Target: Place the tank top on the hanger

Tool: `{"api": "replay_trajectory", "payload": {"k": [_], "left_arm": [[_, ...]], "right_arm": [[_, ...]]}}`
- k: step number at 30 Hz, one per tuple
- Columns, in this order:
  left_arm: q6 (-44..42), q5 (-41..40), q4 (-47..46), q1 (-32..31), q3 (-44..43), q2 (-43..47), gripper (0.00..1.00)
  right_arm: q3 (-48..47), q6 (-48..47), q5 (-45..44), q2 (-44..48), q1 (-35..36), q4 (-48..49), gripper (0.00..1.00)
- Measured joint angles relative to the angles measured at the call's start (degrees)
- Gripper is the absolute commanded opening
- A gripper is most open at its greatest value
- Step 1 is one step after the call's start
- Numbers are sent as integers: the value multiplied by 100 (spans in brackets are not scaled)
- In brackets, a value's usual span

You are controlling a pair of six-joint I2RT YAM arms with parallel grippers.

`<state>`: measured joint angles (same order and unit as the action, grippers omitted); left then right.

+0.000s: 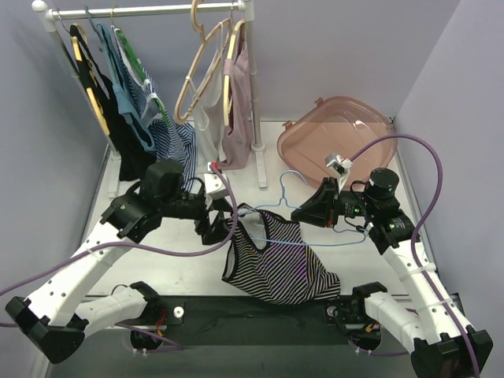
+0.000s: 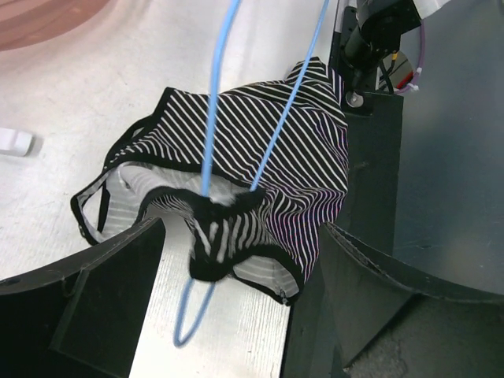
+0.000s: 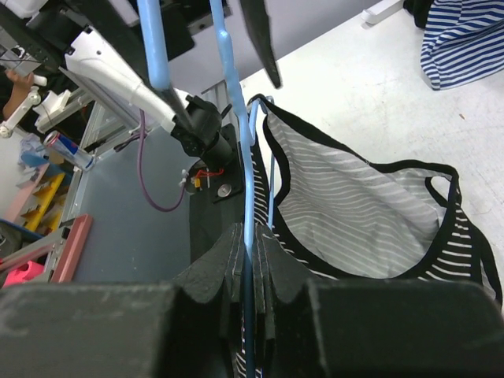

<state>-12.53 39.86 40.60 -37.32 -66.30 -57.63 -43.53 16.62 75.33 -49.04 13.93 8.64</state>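
My right tool [image 3: 250, 236] is pressed tight on the thin blue rod of the hanger [image 3: 249, 189], which runs on ahead of it. My left tool [image 2: 240, 236] is spread wide. Between its fingers a strap of the tank top [image 2: 268, 142] hangs on the hanger. The rest lies ahead on the worktop [image 2: 102, 94].

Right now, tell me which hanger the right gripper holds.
The pale-blue rod hanger, threaded into the striped tank top; the tan wooden hangers hang on the rail.
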Motion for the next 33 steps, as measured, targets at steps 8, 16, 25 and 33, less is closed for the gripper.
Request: {"api": "replay_trajectory", "payload": {"k": [8,16,25,33], "left_arm": [[-7,619,-269,144,-2,-616,54],[168,1012,-629,149,205,-850,53],[662,1115,-1029,149,909,-649,0],[1338,951,-1641,149,1480,-205,0]], "right_arm": [[160,-15,61,52,107,44,0],[195,24,70,28,155,225,0],[352,140,72,-151,199,479,0],[496,308,-70,-299,284,691,18]]}}
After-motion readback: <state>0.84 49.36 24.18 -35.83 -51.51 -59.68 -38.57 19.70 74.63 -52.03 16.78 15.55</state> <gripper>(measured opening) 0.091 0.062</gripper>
